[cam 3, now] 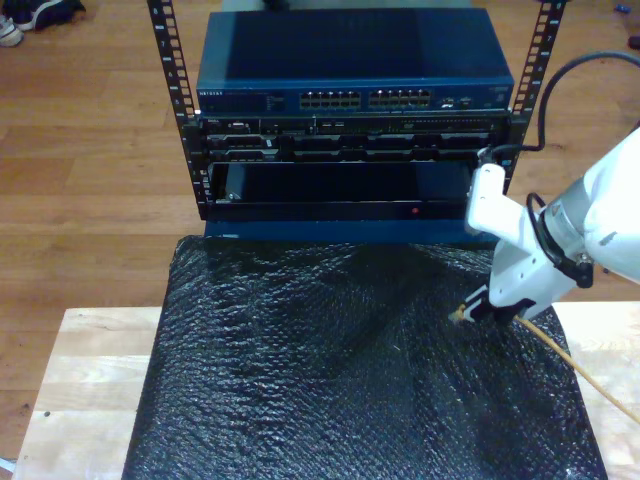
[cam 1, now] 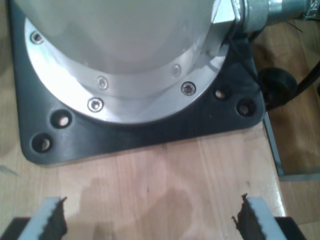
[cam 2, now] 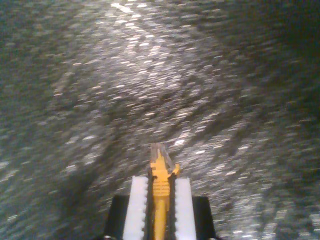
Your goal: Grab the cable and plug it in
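My second gripper (cam 2: pixel 159 200) pinches the cable (cam 2: pixel 160 200) just behind its clear plug (cam 2: pixel 161 154), over black bubble wrap (cam 3: pixel 330 370) nr exterior view's right, below the rack switch (cam 3: pixel 355 70). My first gripper (cam 1: pixel 150 217) is spread wide, nothing between jaws, above wood table (cam 1: pixel 160 175) by an arm base plate (cam 1: pixel 150 132)

White brand lettering on the front face of the blue network switch (cam 3: pixel 355 98), near the exterior view's left end, looking like "NETGEAR" but too small to confirm. Tiny markings beside the port rows (cam 3: pixel 365 100) unreadable. No legible text, numbers or signs anywhere else in the exterior view or either wrist view.
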